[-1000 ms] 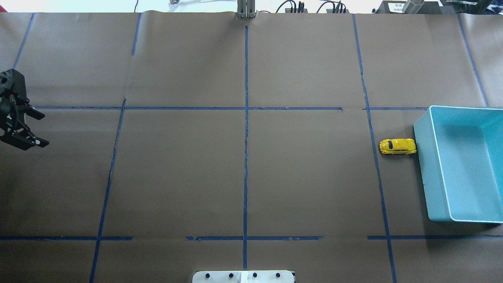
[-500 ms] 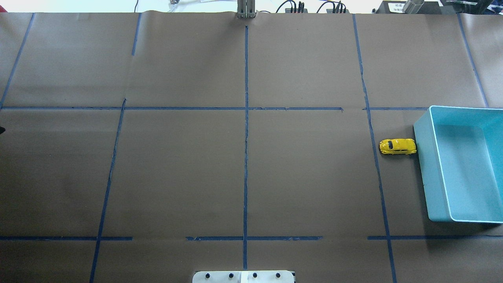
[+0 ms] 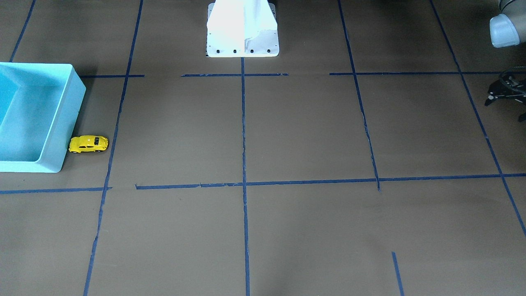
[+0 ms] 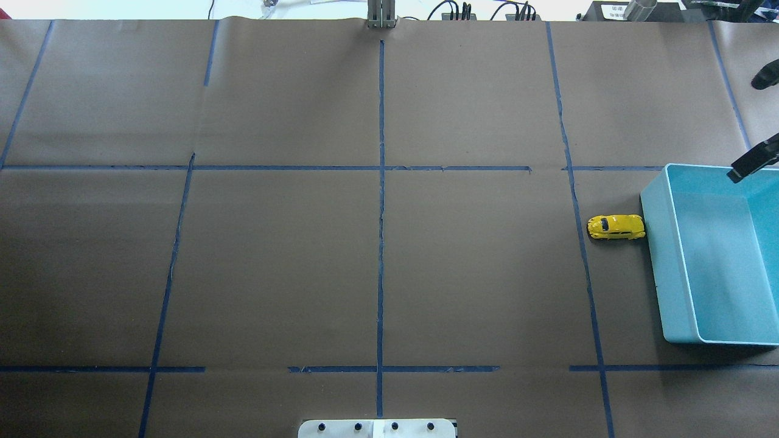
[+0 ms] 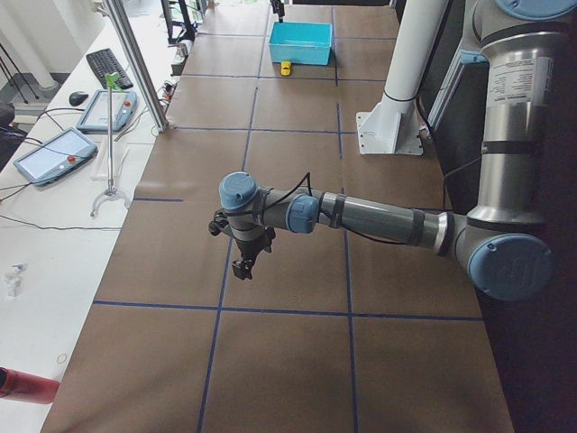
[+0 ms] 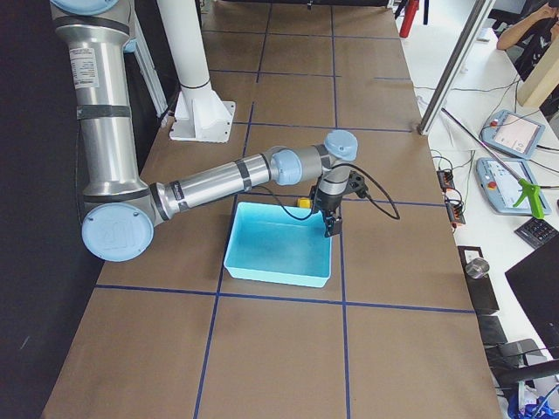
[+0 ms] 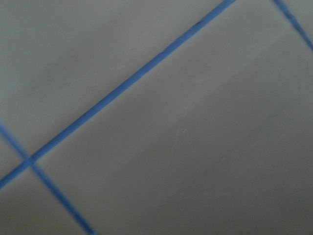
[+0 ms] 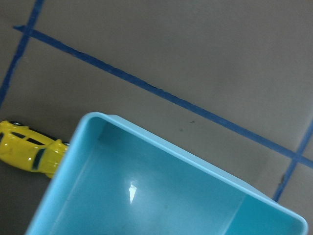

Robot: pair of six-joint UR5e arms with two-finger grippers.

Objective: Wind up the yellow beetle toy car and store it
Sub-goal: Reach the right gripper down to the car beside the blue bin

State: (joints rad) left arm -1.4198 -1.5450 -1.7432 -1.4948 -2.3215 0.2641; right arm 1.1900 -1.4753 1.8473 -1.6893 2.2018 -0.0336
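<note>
Yellow beetle toy car [image 4: 616, 227] on its wheels on the table [image 4: 377, 267], one end against the light blue bin [image 4: 663, 274], outside its wall; right gripper [image 4: 759, 120] over the bin's far corner, fingers released, spread wide; left gripper [image 3: 507, 88] well apart, fingers open too; arm label [image 6: 87, 59] illegible.

Brown paper-covered table [image 4: 274, 274], blue tape grid [image 4: 381, 243], white side bench [image 5: 41, 266] — tablets [image 5: 54, 155], keyboard [image 5: 106, 65]

Glossy yellow beetle toy car [image 4: 616, 226], shiny plastic bin [image 4: 669, 274], matt paper [image 4: 274, 261]
</note>
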